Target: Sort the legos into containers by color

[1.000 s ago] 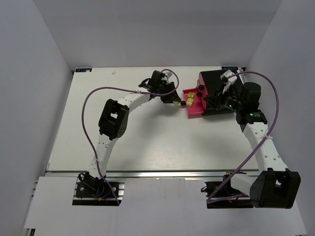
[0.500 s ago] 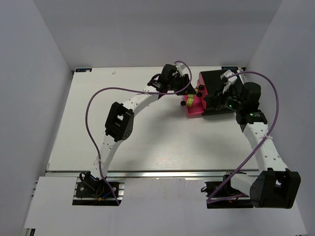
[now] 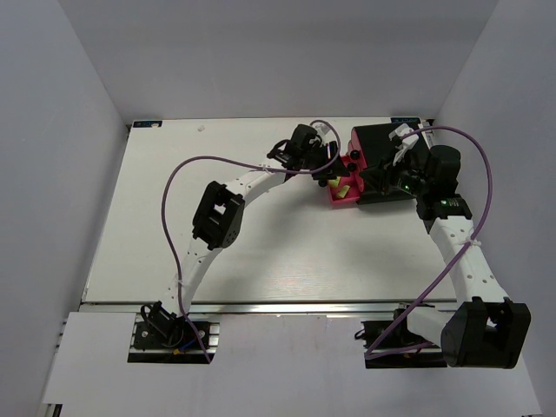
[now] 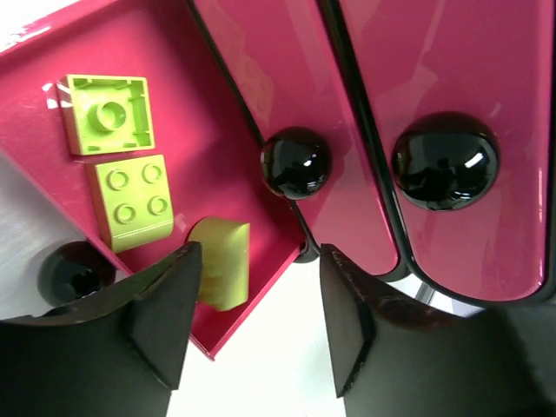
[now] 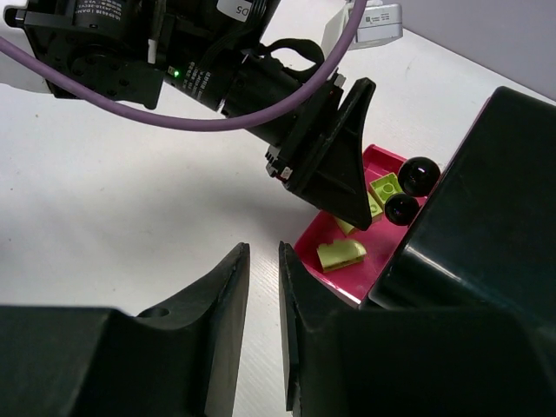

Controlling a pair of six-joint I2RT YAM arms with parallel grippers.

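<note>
Legos (image 4: 132, 200) in lime lay just beyond the left fingers (image 4: 161, 321), which stood well apart with nothing between them. A smooth curved brick (image 4: 219, 261) sat at 3 o'clock from the tip of the finger on the view's left, so close that I could not tell whether they touched. A studded brick lay at 10 o'clock from the curved one, and an upturned brick (image 4: 102, 115) at 12 o'clock from the studded one. All three were in the open magenta drawer (image 4: 200, 139), near its front lip. Two shut drawer fronts with round black knobs (image 4: 446, 160) filled the view at 2 o'clock.

The right fingers (image 5: 217, 330) were nearly together, with a thin slot of bare table (image 5: 113, 200) between them and nothing gripped. The black containers (image 5: 486, 226) rose at their 2 o'clock. The left arm's wedge-shaped finger hid part of the drawer, and a purple cable (image 5: 174, 122) crossed that arm. White lettering on its housing and a small white tag (image 5: 378, 16) were too cut off or small to read.

A second before, the left fingers were narrower and stood short of the drawer at its 9 o'clock, with a lime speck at the tips. Only two bricks showed inside.
</note>
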